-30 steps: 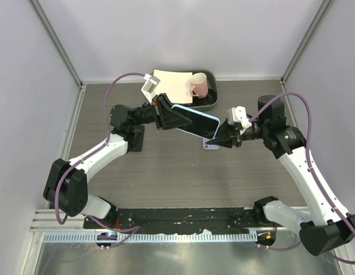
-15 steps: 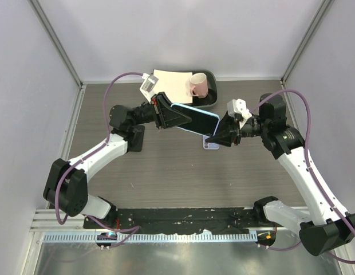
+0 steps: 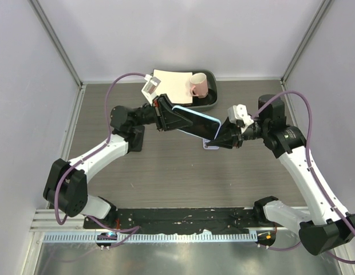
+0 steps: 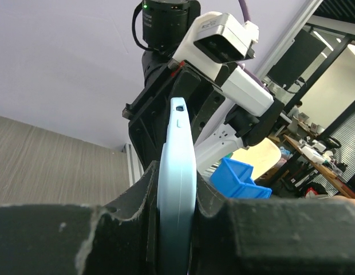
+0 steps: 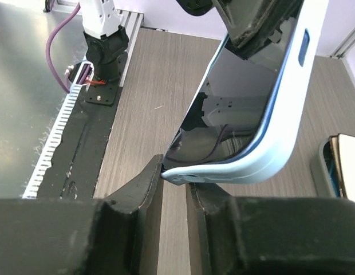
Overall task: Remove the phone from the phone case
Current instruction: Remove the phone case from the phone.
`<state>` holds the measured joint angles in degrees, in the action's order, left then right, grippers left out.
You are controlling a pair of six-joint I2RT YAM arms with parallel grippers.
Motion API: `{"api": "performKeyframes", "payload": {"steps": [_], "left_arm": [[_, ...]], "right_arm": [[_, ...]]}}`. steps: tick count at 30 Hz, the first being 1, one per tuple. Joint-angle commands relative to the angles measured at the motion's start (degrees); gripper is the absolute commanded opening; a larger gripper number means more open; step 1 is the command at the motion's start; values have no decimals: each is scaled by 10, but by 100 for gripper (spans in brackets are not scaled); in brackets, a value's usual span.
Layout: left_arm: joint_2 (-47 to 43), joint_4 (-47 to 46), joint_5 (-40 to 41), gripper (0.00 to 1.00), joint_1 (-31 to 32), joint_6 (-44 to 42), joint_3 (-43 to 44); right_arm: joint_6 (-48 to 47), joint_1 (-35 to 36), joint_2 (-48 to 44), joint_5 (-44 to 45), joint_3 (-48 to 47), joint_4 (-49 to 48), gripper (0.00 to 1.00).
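Above, phone: the phone [image 3: 194,125] in its pale blue phone case [image 3: 209,119] is held off the table [image 3: 166,172], between the left gripper [image 3: 176,121] and the right gripper [image 3: 219,139].
Above, room: the tray [image 3: 213,98] with the pink mug [image 3: 198,86] sits just behind; the side walls are well apart from both arms.
Left wrist, grip: fingers [image 4: 137,197] clamped on the case's two faces, its thin edge upright between them.
Right wrist, corner: fingertips [image 5: 149,186] pinch the case's lower corner lip, with the dark screen just above them.

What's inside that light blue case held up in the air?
A phone: its dark glass screen shows inside the case. The phone's back is covered by the case.
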<state>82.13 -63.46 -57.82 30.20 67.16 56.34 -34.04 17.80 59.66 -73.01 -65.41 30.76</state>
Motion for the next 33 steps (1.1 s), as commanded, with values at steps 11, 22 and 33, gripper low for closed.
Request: {"api": "performKeyframes", "payload": {"steps": [11,22,33], "left_arm": [[8,-93,-44,0,76,64,34],[38,-133,-34,0,149,92,29],[65,-153,-24,0,172,102,14]], "right_arm": [[-125,1,2,-26,-36,22,1],[-171,-24,13,-6,-46,33,1],[-369,-52,-9,-37,-68,204,1]]}}
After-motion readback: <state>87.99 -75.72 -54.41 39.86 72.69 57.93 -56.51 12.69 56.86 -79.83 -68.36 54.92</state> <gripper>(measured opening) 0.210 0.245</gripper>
